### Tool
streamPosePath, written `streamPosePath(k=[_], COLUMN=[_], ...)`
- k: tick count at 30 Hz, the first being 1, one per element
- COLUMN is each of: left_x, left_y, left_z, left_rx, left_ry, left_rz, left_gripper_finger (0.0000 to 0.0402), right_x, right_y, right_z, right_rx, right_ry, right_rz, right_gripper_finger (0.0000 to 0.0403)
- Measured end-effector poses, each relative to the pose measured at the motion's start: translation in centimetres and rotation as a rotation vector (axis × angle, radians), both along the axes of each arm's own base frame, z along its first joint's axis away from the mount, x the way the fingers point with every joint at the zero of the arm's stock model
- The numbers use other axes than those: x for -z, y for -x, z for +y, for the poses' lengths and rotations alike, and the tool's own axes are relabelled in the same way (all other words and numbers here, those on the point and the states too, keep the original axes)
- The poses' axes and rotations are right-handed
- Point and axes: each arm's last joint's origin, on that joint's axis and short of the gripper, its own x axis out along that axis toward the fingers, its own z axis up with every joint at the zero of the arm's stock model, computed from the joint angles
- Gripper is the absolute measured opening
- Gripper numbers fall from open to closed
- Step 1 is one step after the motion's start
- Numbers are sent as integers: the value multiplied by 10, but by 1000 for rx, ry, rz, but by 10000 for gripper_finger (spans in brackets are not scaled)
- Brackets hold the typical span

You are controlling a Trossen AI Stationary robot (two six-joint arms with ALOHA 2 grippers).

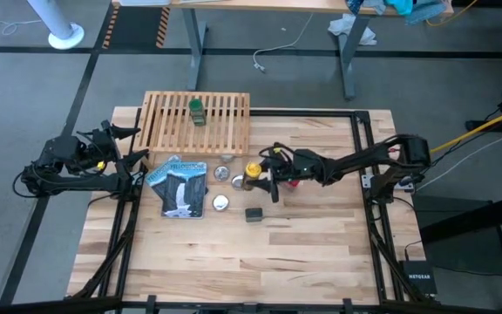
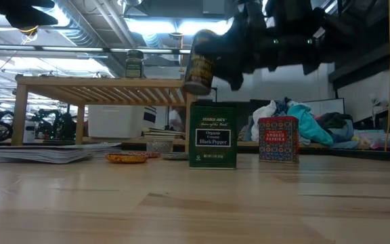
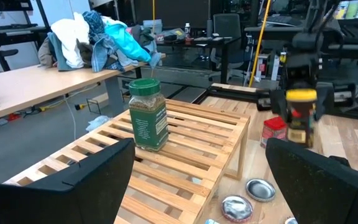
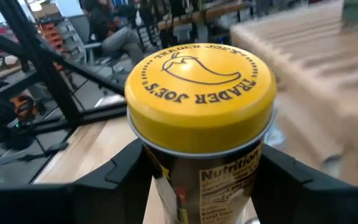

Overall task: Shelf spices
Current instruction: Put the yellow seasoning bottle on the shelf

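Right pincer (image 1: pixel 264 172) clamping the yellow-capped jar (image 1: pixel 252 169) by its body, lifting it clear of the counter (image 1: pixel 303 253) and tilting it slightly, with the shelf (image 1: pixel 197 122) lying up and to the far left of it and the green-capped jar (image 1: pixel 197 110) already standing there. Left pincer (image 1: pixel 129 144) waiting wide and empty off the shelf's left end, so the right arm being the one carrying. Reading "Trader Joe's" on the yellow cap, "Trader Joe's Organic Black Pepper" on the green tin (image 2: pixel 212 135), "Smoked Paprika" on the red tin (image 2: pixel 278 139), "Yellowstone" on the blue packet (image 1: pixel 181 186).
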Motion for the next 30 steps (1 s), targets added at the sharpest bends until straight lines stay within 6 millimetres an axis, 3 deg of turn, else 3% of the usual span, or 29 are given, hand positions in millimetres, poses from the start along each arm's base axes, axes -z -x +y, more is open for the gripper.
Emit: streamPosePath(k=[4,8,17,20,24,30], left_x=[0,0,0,0,0,0], left_y=[0,0,0,0,0,0], left_z=[0,0,0,0,0,0], left_rx=[0,0,0,0,-1,0], left_ry=[0,0,0,0,0,-1], left_rz=[0,0,0,0,0,0], left_gripper_finger=[356,356,356,356,356,356], right_x=[-19,-40,-118,-134,-133,-107], right_y=[3,-7,-32,-39,-51,-72], right_z=[-16,-44,-94,-109,-128,-154], right_rx=[39,62,115,110,96,47], right_ry=[19,55,298,307,316,286], right_rz=[-43,-22,45,20,24,57], right_gripper_finger=[217,217,217,217,217,217])
